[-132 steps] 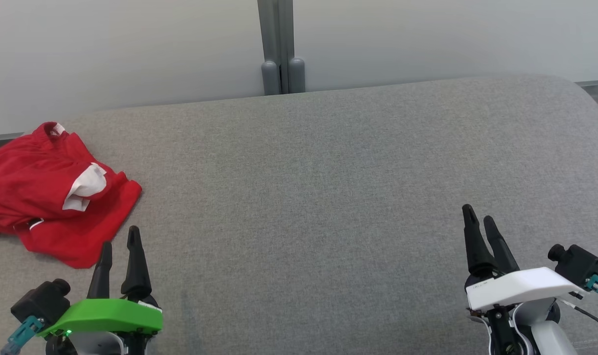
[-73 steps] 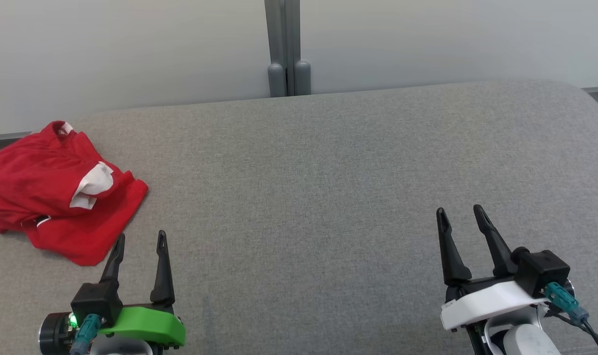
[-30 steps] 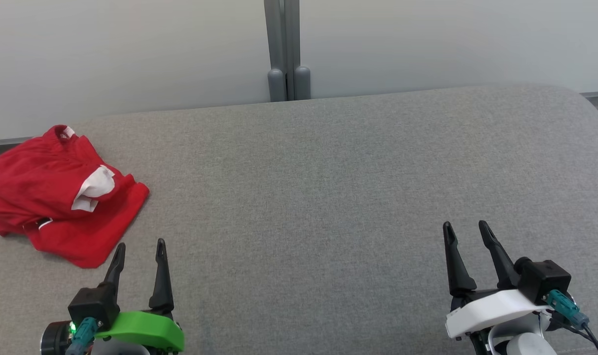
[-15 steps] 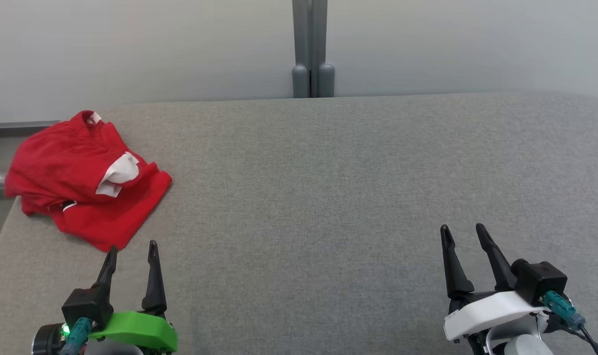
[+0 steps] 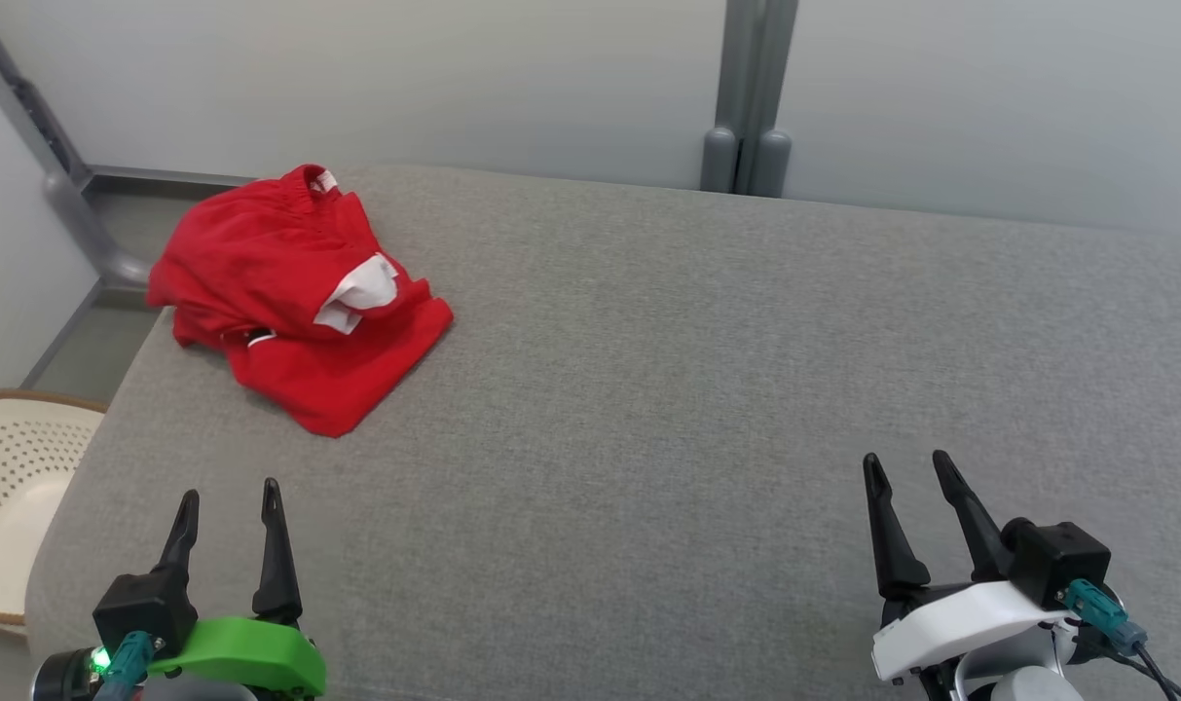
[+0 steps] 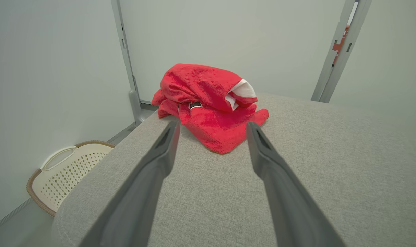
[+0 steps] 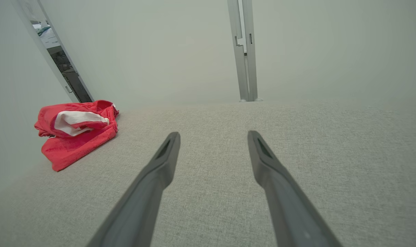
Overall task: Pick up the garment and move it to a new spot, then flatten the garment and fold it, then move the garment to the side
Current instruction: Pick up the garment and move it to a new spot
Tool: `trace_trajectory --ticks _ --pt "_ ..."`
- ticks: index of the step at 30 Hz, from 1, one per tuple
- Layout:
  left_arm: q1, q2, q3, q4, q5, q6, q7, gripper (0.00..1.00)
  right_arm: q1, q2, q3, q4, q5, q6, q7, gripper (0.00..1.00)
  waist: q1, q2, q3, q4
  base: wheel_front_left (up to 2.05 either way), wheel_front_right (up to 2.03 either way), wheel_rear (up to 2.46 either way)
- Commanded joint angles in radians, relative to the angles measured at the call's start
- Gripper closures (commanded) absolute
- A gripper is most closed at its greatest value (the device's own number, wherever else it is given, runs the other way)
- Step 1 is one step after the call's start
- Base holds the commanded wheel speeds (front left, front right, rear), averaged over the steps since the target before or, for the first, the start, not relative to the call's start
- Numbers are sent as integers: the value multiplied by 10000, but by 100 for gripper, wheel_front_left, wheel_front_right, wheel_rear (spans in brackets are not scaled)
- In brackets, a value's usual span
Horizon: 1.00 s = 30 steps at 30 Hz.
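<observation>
Left claw (image 5: 230, 490) and right claw (image 5: 906, 457), both released, above grey worktop (image 5: 648, 389). Crumpled red garment (image 5: 278, 292) lies ahead of left claw, untouched; basket (image 5: 16, 467) to that claw's left.

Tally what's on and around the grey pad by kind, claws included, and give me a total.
Garments: 1, the red garment, crumpled.
Baskets: 1, the cream basket.
Claws: 2, the left claw and the right claw, both open.
Pads: 1, the grey pad.
Total: 5.
</observation>
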Motion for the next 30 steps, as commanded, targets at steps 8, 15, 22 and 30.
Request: trace_trajectory --ticks 8,15,22,30 --pt "216 156 -22 -118 -27 170 155 0 75 -35 32 89 123 6 -34 0 0 0 -45 1333 0 0 0" --pt "257 303 56 -116 -136 216 184 0 84 -36 120 132 205 6 -34 0 0 0 -113 2047 0 0 0" --pt "349 401 98 -204 -205 292 232 0 92 -36 172 167 257 6 -35 0 0 0 -205 2322 0 0 0" --pt "384 391 102 -234 -298 388 185 0 66 -36 242 200 222 7 -35 0 0 0 -188 2288 0 0 0"
